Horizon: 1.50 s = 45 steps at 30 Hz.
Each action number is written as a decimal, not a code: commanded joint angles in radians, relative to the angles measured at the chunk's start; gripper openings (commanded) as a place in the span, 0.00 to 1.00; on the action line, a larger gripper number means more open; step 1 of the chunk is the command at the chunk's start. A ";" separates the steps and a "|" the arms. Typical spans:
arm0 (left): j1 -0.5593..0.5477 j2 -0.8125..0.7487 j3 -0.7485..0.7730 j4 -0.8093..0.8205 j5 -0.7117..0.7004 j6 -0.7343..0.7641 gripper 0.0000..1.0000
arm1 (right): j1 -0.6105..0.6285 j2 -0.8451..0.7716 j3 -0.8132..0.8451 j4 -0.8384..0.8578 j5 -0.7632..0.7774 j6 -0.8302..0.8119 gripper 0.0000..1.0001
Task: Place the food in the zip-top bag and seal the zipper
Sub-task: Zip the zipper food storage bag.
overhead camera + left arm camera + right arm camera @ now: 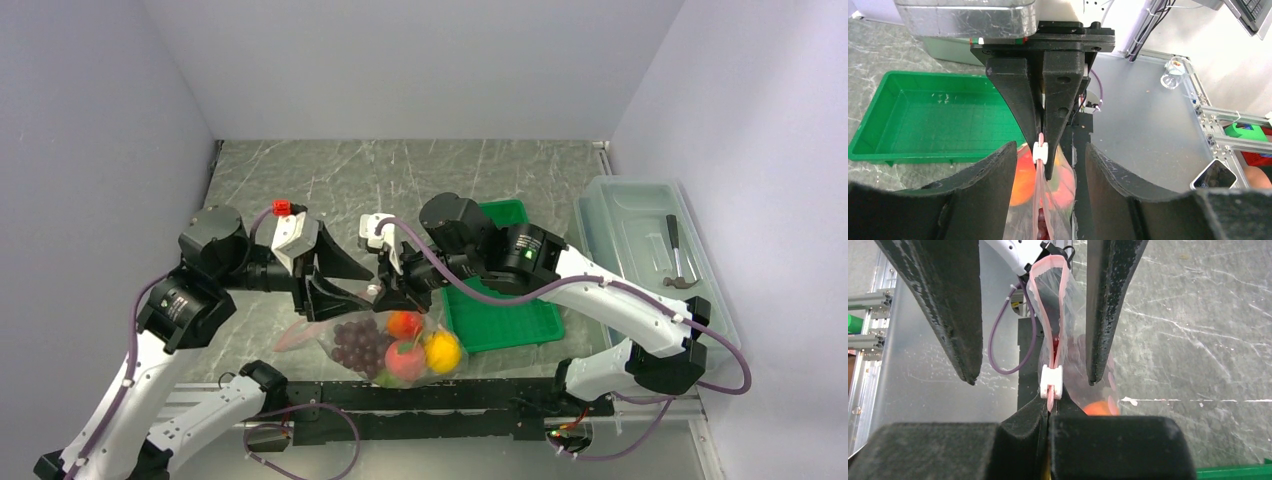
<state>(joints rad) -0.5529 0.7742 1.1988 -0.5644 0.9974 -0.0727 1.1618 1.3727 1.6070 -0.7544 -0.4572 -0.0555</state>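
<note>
R gripper [1048, 412] clamped on zipper [1064, 290] end, lower centre; L gripper [1032, 380] open, astride slider [1051, 381]. Risk: L shuts on film only, misses slider, bag [1073, 335] never seals.

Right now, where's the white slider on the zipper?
Centre of the right wrist view, the white slider sits on the zipper, just beyond the shut right gripper, between the open fingers of the left gripper.
</note>
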 commanded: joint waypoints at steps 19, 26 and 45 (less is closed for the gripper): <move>0.001 0.031 -0.025 0.046 -0.008 -0.016 0.43 | -0.017 -0.031 0.032 0.131 -0.037 0.022 0.00; 0.001 0.024 -0.004 0.041 -0.009 -0.013 0.41 | -0.017 -0.037 0.021 0.129 -0.040 0.023 0.00; 0.001 0.013 -0.011 0.086 -0.004 -0.042 0.37 | -0.019 -0.041 0.009 0.128 -0.043 0.021 0.00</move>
<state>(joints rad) -0.5529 0.7834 1.1656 -0.5213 0.9714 -0.0959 1.1477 1.3727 1.6032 -0.7322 -0.4744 -0.0475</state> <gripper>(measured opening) 0.376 0.010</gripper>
